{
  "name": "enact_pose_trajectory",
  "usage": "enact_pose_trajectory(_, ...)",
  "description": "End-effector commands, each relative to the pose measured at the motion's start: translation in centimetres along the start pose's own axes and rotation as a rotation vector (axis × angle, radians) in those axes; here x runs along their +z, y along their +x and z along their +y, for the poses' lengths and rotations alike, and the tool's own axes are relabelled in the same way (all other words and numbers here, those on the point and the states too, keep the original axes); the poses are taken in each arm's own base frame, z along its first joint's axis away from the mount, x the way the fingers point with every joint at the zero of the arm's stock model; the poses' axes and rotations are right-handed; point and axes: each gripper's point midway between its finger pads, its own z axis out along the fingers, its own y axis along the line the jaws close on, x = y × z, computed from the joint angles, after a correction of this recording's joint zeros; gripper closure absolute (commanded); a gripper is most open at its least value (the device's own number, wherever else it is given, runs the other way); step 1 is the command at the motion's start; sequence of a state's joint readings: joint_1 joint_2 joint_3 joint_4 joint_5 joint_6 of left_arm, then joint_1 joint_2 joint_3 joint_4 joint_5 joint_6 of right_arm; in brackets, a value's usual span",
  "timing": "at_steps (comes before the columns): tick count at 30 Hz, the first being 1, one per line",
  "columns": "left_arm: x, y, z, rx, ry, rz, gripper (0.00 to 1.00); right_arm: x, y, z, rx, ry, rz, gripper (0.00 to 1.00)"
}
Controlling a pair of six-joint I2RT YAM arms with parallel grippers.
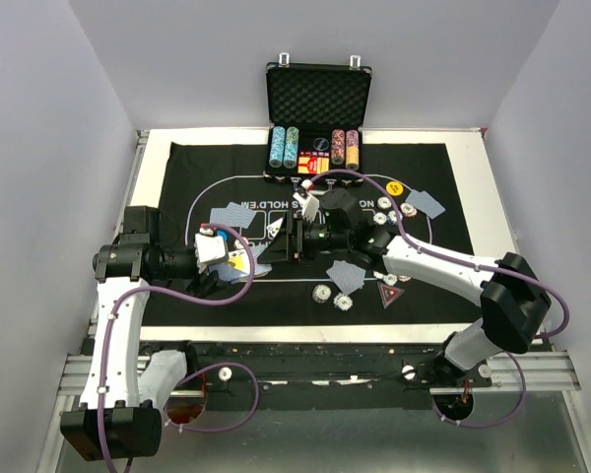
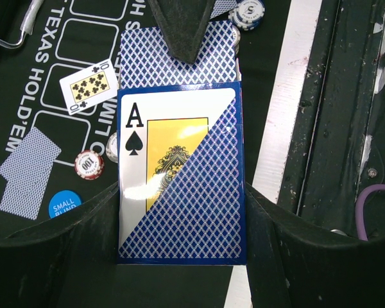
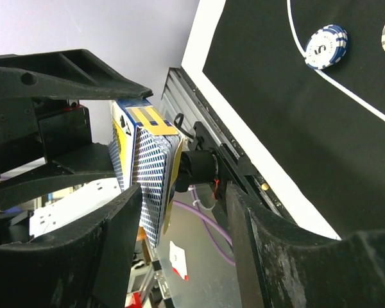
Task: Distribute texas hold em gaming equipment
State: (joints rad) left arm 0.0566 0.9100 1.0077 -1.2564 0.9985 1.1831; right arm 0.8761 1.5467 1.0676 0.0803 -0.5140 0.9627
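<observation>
Black mat (image 1: 424, 168), left claw (image 2: 179, 215) clamped on card pack (image 2: 179, 173), right claw (image 3: 185, 197) apart near it.

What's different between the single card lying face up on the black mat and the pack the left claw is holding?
The face-up card lies loose and tilted on the mat; the card pack is clamped in the left gripper. The face-up card shows black pips on yellow; the card pack shows an ace of spades, a yellow panel and blue lattice. Both are rectangular.
</observation>
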Motion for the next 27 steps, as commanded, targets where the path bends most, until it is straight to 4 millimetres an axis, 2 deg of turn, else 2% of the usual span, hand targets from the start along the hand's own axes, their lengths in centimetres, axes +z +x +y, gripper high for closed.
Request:
enact_pose_trajectory(1, -0.3, -1.5, 0.5, 0.047, -0.017, -0.043, 0.55, -0.4, 0.3, 0.4, -0.007, -0.003, 0.006, 0.39)
enact_pose_trajectory(10, -0.3, -1.7, 0.6, 0.054, -0.018, -0.051, 0.55, -1.7, 0.3, 0.0, -0.004, 0.03, -0.014, 0.51)
enact_pose_trajectory(18, -0.3, -1.8, 0.6, 0.06, -0.022, -0.051, 0.55, -2.8, -0.3, 0.3, -0.004, 0.03, -0.045, 0.56)
enact_pose_trajectory(19, -0.3, -1.8, 0.6, 0.061, -0.023, -0.052, 0.55, -2.9, -0.4, 0.5, -0.008, 0.022, -0.048, 0.54)
enact_pose_trajectory(21, -0.3, -1.7, 0.6, 0.058, -0.022, -0.052, 0.55, -2.8, -0.7, 1.1, -0.014, 0.0, -0.05, 0.34)
enact_pose_trajectory(22, -0.3, -1.7, 0.5, 0.056, -0.021, -0.052, 0.55, -2.8, -0.8, 1.5, -0.022, -0.004, -0.048, 0.29)
enact_pose_trajectory(24, -0.3, -1.7, 0.6, 0.054, -0.02, -0.051, 0.55, -2.5, -1.1, 1.6, -0.025, -0.004, -0.049, 0.24)
enact_pose_trajectory(27, -0.3, -1.8, 0.5, 0.059, -0.021, -0.054, 0.55, -1.7, -1.4, 1.2, -0.022, 0.014, -0.042, 0.22)
